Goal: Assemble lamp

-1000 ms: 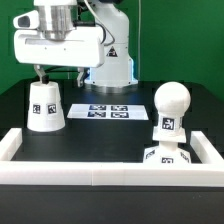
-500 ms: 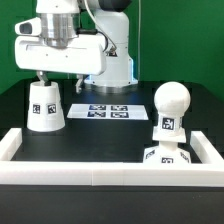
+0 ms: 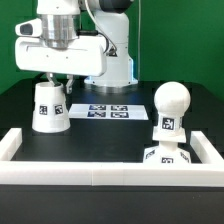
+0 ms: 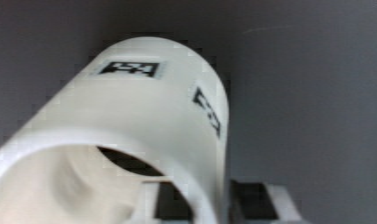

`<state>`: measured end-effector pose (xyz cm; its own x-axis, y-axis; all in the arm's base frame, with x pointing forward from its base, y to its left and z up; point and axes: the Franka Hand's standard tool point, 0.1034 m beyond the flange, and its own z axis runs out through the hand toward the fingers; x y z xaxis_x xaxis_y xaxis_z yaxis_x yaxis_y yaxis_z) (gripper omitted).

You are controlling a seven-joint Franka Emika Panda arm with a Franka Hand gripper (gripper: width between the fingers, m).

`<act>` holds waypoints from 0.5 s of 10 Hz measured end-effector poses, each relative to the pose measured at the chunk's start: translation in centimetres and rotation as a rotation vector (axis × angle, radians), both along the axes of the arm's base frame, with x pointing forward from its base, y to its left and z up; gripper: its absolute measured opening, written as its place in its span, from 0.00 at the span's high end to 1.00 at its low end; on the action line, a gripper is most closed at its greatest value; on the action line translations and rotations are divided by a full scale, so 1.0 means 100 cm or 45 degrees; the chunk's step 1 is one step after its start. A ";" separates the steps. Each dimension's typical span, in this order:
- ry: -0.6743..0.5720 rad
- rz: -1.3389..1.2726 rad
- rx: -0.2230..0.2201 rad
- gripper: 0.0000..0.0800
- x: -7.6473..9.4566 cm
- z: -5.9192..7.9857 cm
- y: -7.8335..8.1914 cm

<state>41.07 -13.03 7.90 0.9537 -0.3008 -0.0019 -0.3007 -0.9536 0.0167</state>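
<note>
Gripper [image 3: 45, 78] — atop upright shade [image 3: 49, 107]

- Exterior view was evenly lit and bright; white parts nearly clipped against the black table [image 3: 100, 135].
- Soft shadows only.
- Wrist view was blurred; the shade [image 4: 140, 130], close below the gripper [image 4: 211, 200], was bright, its tags smeared.
- Background was dim grey.

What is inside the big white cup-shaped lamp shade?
The wrist view looks into the white plastic cone-shaped shade through its open end: a hollow, shadowed inside shows below the tagged outer wall. Its wall hides the deeper part.
</note>
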 end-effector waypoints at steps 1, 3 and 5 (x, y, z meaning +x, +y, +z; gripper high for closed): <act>-0.005 -0.010 0.001 0.95 0.003 0.000 0.005; 0.024 -0.042 0.032 0.95 0.013 0.004 0.035; 0.042 -0.080 0.062 0.95 0.029 0.016 0.066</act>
<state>43.95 -6.43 9.55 0.9320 -0.3592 -0.0492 -0.3604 -0.9326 -0.0182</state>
